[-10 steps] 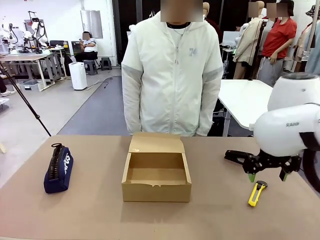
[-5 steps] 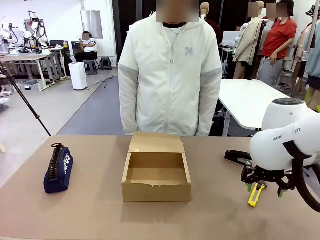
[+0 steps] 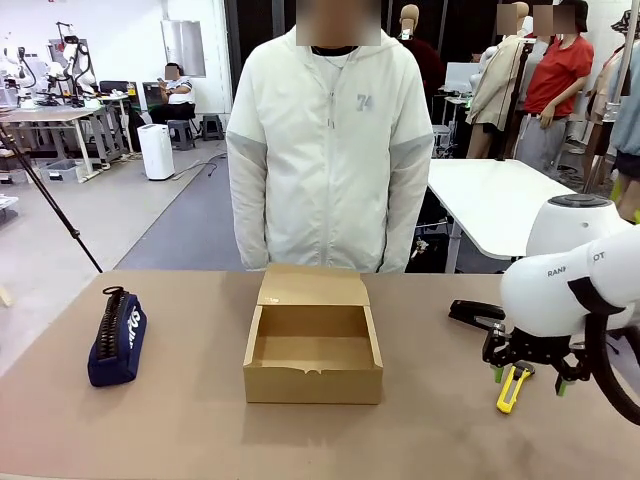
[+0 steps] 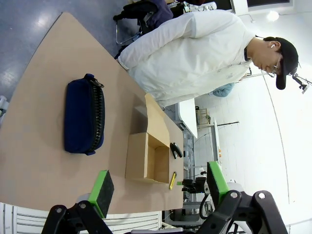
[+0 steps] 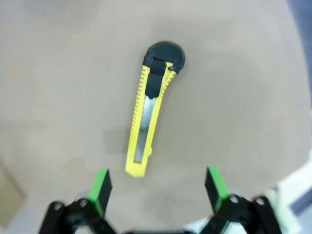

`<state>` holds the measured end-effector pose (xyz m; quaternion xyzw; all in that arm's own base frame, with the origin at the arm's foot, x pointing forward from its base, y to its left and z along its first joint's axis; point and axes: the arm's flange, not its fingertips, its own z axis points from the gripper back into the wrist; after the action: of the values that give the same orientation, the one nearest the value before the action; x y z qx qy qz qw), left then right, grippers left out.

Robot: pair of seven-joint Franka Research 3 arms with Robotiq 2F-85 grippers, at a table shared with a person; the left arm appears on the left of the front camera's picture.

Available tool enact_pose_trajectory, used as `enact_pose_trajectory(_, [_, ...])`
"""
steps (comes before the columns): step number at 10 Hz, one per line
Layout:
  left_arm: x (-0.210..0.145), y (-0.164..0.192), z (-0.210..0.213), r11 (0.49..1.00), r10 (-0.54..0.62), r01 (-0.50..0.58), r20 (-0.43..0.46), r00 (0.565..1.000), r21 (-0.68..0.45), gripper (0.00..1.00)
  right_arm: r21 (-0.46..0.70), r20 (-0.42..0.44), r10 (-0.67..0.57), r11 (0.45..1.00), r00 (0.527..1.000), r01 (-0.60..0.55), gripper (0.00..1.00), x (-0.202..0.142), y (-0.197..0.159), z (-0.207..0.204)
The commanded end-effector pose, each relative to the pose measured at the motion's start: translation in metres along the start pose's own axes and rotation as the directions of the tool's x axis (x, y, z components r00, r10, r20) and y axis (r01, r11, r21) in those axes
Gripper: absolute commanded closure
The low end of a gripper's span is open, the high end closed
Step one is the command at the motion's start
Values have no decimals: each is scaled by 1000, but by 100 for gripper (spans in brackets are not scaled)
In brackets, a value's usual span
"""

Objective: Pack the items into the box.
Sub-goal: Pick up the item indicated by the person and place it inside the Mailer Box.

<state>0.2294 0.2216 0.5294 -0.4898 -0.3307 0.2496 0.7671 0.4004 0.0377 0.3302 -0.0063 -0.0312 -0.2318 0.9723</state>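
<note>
The open brown cardboard box point(image 3: 313, 345) sits mid-table with its flap lid folded back toward the person. A navy pencil case point(image 3: 117, 338) lies at the left, and a black stapler point(image 3: 475, 314) lies at the right. Next to the stapler lies a yellow utility knife point(image 3: 513, 387). My right gripper point(image 3: 527, 376) hangs open just above the knife point(image 5: 151, 109), with the green pads point(image 5: 101, 187) on either side of its near end and nothing held. My left gripper point(image 4: 158, 175) is open and empty, high above the table, looking down on the pencil case point(image 4: 84, 117), the box point(image 4: 148, 156) and the stapler point(image 4: 175, 150).
A person in a white jacket stands at the far edge of the table point(image 3: 200, 430), right behind the box, arms down. Bare tabletop lies between the pencil case and the box, and in front of the box. A white table point(image 3: 490, 200) stands beyond at the right.
My right arm swung in and lowered its open gripper over the yellow knife, and is still moving. The person shifted slightly to the left.
</note>
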Motion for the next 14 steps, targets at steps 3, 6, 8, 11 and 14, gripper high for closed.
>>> enact_pose_trajectory(3, [1,-1,0,1000,-13,13,5,1000,-18,0,168,79,-420,900,904,403,0,7,6,-21])
enact_pose_trajectory(6, [1,-1,0,1000,-13,13,5,1000,-18,0,161,35,-393,909,919,383,0,22,2,-13])
enact_pose_trajectory(8, [1,-1,0,1000,-13,13,5,1000,-18,0,116,-13,-351,929,936,350,0,32,5,-19])
enact_pose_trajectory(11, [1,-1,0,1000,-13,13,5,1000,-18,0,55,-53,-339,938,939,342,0,46,12,-32])
enact_pose_trajectory(14, [1,-1,0,1000,-13,13,5,1000,-18,0,-15,-66,-347,938,936,347,0,50,16,-41])
